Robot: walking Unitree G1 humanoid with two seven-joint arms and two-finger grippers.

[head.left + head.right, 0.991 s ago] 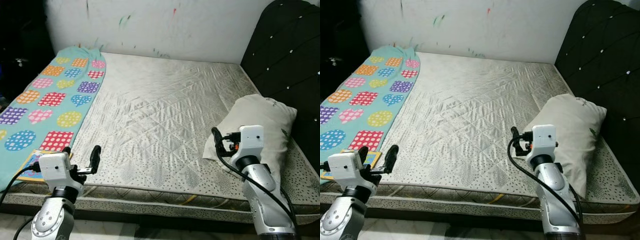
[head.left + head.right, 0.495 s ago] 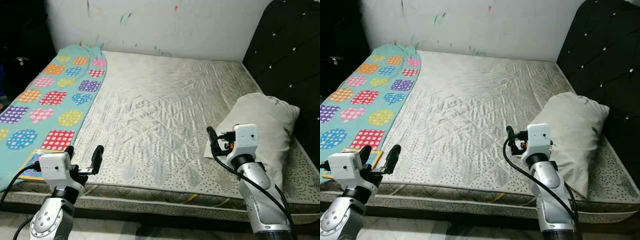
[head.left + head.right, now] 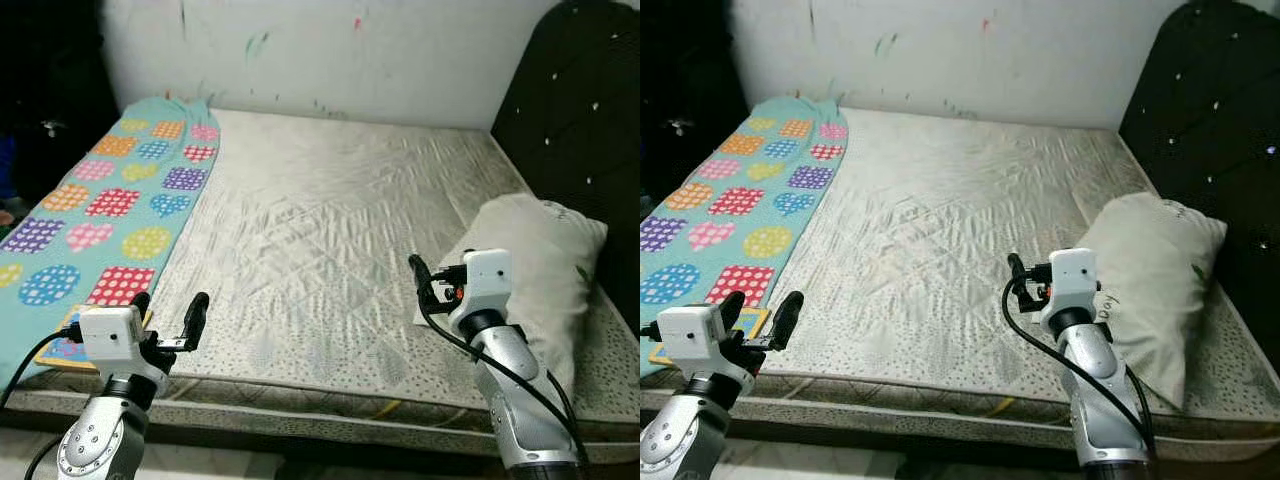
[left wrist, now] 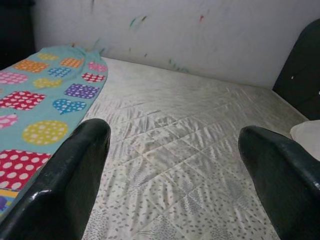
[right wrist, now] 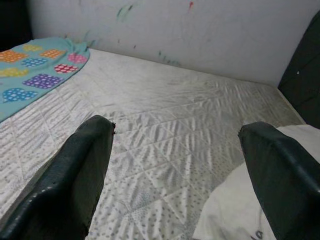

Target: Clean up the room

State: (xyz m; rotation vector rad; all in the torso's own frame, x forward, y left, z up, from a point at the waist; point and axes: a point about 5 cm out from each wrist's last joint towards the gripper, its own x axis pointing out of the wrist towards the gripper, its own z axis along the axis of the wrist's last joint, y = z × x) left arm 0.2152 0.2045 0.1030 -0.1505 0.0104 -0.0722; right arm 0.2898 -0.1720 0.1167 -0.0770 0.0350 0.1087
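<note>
- Right pincer (image 3: 428,287), fingers spread, hovers over the bed's (image 3: 330,230) near edge, just beside the pillow (image 3: 540,270) at the headboard (image 3: 570,110) side.
- Left pincer (image 3: 168,318), spread, hangs at the near corner, beside the patterned blanket (image 3: 110,200).

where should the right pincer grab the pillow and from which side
Probably the pillow's near-left corner, the part closest to the open right pincer. Come from the mattress side, moving toward the headboard. The pillow leans against the headboard and bulges in the middle; the corner looks thin enough to fit between the fingers.
</note>
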